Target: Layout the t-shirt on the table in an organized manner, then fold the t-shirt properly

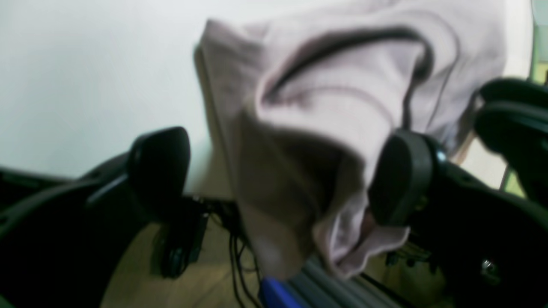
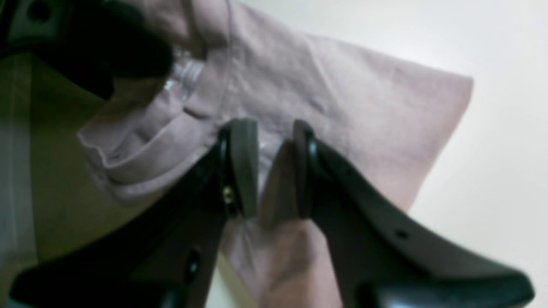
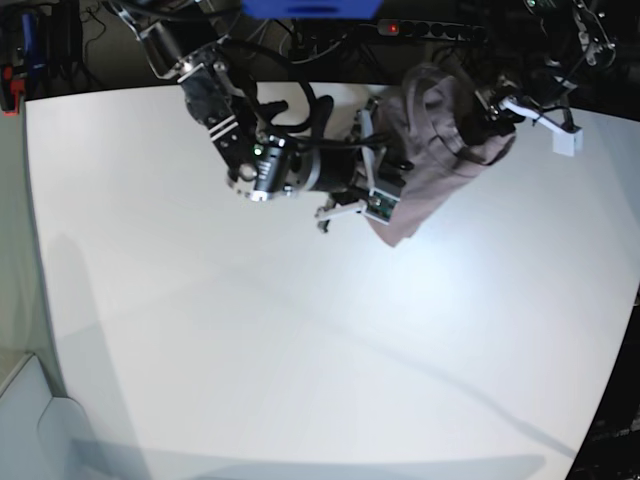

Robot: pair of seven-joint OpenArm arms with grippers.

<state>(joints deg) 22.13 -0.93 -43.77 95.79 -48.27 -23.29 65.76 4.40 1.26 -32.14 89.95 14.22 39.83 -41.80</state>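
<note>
We see the white counter (image 3: 300, 350) filling most of the base view. The t-shirt (image 3: 430, 150) hangs bunched above the counter's far edge, lifted between both arms, its lowest fold reaching down toward the counter surface. On the shirt's left in the base view, the right tool (image 2: 276, 171) pinches a fold of pink cloth between narrowly set pads. On the shirt's right there, the left tool (image 1: 278, 179) stands wide, cloth draped through the gap and against one pad (image 1: 402, 175); we cannot tell whether it grips. We can read no label or writing on the blurred fabric.
</note>
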